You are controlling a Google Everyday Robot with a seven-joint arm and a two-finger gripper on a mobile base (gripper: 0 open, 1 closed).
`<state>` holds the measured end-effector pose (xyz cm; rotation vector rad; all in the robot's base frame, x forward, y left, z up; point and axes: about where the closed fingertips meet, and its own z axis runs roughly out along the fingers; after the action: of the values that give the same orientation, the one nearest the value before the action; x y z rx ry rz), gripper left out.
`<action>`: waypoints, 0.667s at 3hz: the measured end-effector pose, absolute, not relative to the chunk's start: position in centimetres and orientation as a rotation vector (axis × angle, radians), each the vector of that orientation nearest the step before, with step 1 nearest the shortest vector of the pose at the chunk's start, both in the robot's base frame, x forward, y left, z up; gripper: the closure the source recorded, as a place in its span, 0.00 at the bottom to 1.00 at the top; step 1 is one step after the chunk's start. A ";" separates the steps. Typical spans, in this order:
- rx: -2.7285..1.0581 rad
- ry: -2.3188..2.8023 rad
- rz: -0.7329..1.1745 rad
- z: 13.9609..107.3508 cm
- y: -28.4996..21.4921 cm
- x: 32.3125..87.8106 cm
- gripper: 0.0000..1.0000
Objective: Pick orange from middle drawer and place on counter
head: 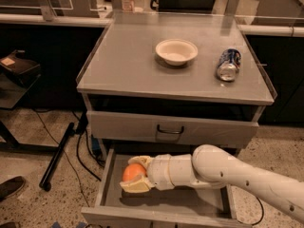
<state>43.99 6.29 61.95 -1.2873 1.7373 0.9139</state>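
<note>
The orange [132, 172] is a small round fruit inside the open middle drawer [110, 201], near its left side. My gripper [135, 175] reaches into the drawer from the right on a white arm, and its pale fingers [137, 186] are shut on the orange, one above and one below it. The orange sits low in the drawer, close to the grey floor. The counter [123, 65] is the flat grey cabinet top above the drawers.
A white bowl [176, 52] stands on the counter at the back middle. A blue soda can [228, 64] lies on its side to the right of it. A shut drawer front with a dark handle [170, 130] sits right above the open drawer. Cables and a black pole [57, 156] lie on the floor at the left.
</note>
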 end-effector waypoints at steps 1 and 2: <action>-1.317 1.668 0.875 66.6 7.3 44.5 1.00; -1.342 1.590 0.798 72.8 8.9 45.7 1.00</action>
<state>45.73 8.86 72.82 -1.3422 1.5898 0.7983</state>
